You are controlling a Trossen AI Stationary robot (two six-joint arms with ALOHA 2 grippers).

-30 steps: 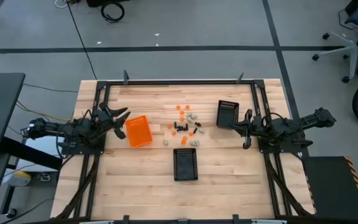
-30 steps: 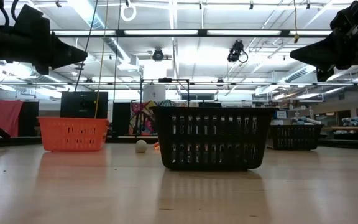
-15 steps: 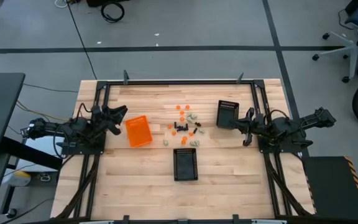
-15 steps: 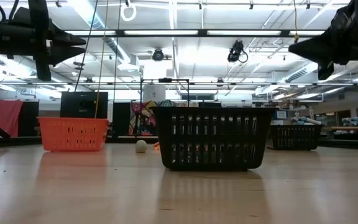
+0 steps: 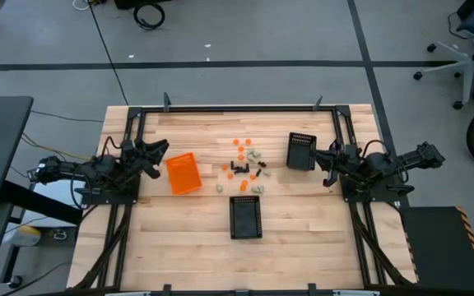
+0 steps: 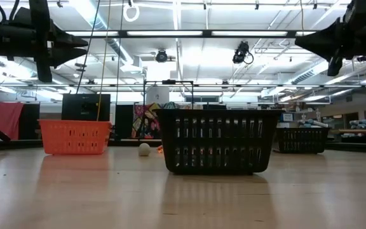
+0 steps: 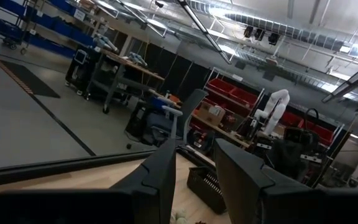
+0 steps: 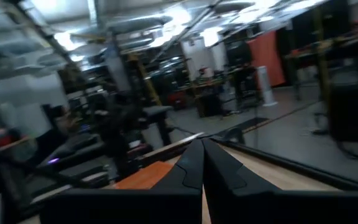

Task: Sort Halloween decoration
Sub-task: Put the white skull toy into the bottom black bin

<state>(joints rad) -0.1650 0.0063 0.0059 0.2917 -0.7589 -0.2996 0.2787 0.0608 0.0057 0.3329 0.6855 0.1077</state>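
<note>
The Halloween decoration (image 5: 243,164) is a scatter of tiny orange, black and pale pieces lying on the wooden table between the bins; one pale piece (image 6: 144,149) shows in the low view. My left gripper (image 5: 160,149) hovers open by the table's left edge, beside the orange bin (image 5: 183,173), with nothing between its fingers (image 7: 160,177). My right gripper (image 5: 320,159) hovers shut and empty by the table's right edge, next to a black mesh bin (image 5: 301,150). Both grippers point slightly above level, high over the table, toward its middle.
A second black mesh bin (image 5: 245,217) stands near the table's front middle, close before the low camera (image 6: 216,140). A black metal frame (image 5: 237,108) runs along the table's far edge and sides. Bare wood lies in front of and beside the pieces.
My left gripper has rolled about its own pointing line while staying in place, its finger gap unchanged. My right gripper has tipped upward and swung a little toward the table's far edge, staying shut. The pieces and the bins have not moved.
</note>
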